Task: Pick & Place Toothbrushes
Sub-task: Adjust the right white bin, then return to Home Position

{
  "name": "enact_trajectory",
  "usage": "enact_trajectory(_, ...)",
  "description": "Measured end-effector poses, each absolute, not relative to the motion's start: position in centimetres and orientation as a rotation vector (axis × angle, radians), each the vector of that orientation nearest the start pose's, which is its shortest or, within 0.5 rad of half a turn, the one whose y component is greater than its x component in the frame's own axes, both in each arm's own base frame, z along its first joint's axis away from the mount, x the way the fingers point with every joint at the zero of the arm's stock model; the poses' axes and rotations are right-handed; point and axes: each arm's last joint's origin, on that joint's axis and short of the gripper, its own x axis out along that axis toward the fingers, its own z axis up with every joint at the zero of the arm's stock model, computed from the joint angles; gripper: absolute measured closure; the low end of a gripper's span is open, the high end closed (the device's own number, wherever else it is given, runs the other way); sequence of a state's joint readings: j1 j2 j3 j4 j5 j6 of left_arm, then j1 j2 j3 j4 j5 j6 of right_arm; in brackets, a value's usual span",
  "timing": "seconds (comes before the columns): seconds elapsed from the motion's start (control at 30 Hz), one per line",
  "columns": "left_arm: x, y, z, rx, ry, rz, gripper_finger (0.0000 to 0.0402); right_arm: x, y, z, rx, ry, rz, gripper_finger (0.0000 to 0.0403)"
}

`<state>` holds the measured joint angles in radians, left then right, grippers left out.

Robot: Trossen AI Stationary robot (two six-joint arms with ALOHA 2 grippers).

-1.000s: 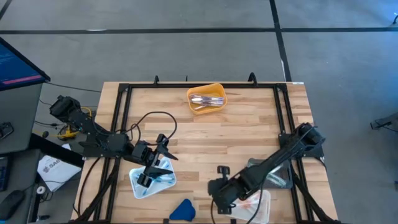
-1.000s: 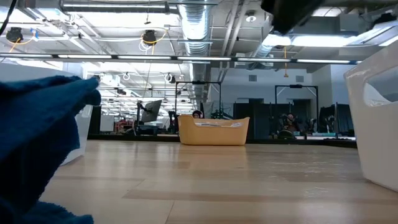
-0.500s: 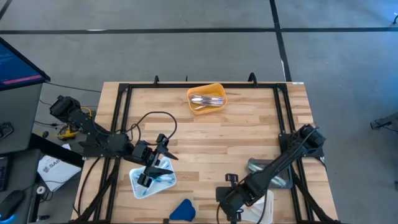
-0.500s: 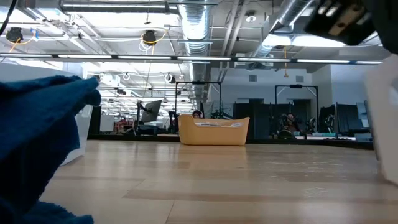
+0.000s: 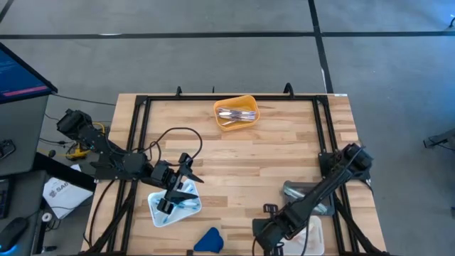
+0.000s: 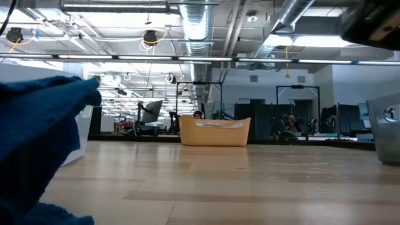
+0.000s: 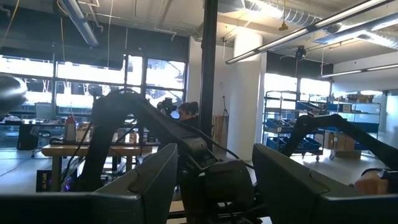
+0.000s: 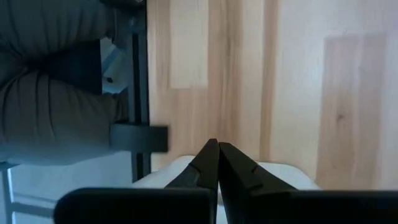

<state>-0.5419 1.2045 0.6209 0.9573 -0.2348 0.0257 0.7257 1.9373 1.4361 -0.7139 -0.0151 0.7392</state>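
lying pale and thin in the yellow tray (image 5: 247, 120), toothbrushes (image 5: 236, 114); right hand (image 8: 217, 163) clenched

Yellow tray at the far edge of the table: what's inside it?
The yellow tray holds a small pile of pale toothbrushes, lying roughly side by side. How many there are, and anything beneath the pile, cannot be made out.

Open-plan robotics lab or workshop; exposed ceiling ducts (image 6: 199, 28) and strip lights overhead; wooden bench (image 5: 277, 153) on grey concrete floor; shelving racks (image 7: 283, 118), desks, monitor (image 5: 18, 71) beyond.
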Motion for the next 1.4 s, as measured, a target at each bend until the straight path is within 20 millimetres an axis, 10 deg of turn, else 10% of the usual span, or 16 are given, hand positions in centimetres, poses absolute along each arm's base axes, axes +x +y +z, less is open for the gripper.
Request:
enact_trajectory(0.8,22.0,-12.4,30.0,-0.116,-0.351,-0.299,0.0198,25.8,27.0,18.9,0.099,1.444,0.061,0.0403)
enact_trajectory(1.2,22.0,-12.4,30.0,-0.116,-0.35,-0.299,0.0198,25.3,26.4,24.6,-0.067,1.041,0.216,0.0403)
enact_trajectory(1.4,22.0,-12.4,30.0,-0.116,-0.351,-0.298,0.0198,25.6,22.2,25.8,-0.121,0.796,0.327,0.0403)
